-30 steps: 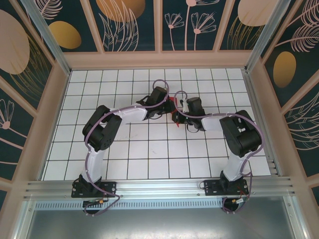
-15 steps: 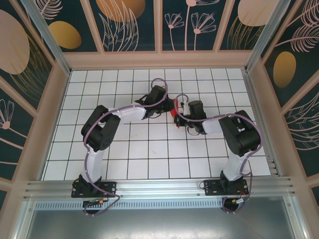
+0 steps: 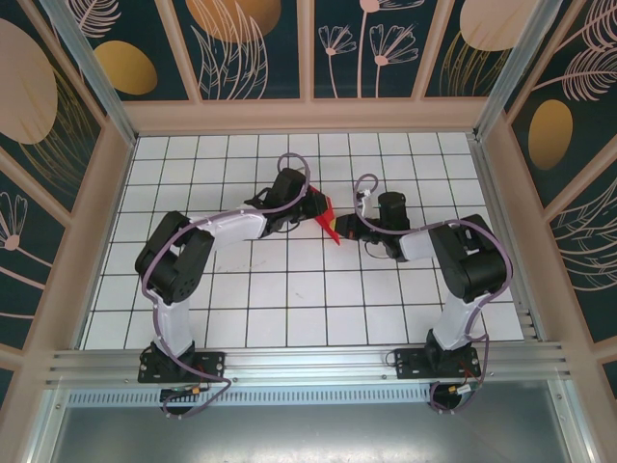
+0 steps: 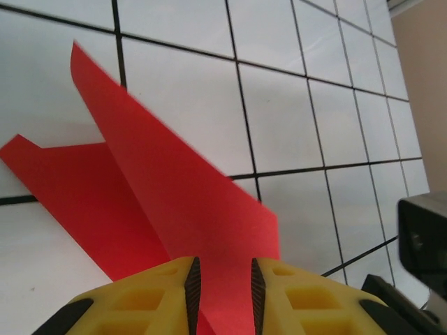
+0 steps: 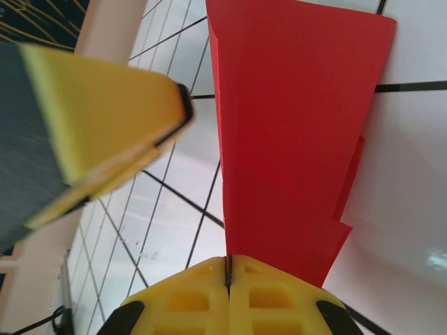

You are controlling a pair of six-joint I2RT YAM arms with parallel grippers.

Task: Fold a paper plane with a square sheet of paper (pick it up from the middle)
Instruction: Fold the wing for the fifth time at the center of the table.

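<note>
1. Where the two arms meet over the middle of the white tiled counter, I see the bright red creased paper sheet between the left claw and the right claw, slightly towards the far side of the grid.
2. From above, the left arm reaches in from the left and the right arm from the right. Their claws sit near each other with only the paper sheet between them.
3. On the left wrist camera, the left claw has its yellow pads parted by a narrow gap. One upright flap of the paper sheet runs through that gap, so I read this claw as released around the flap. I cannot tell whether either pad touches it.
4. In that same view, a second layer spreads out low to the left of the flap and is held up above the tiles. A crease joins the two layers.
5. On the right wrist camera, the right claw is clenched, with its two yellow pads pressed together. The near edge of the paper sheet is pinched in the seam between them.
6. From that grip the paper widens away from the claw, and I can see stepped folded edges along its right side.
7. A blurred yellow finger of the left claw shows at the upper left of the right wrist view, just beside the paper's left edge.
</note>
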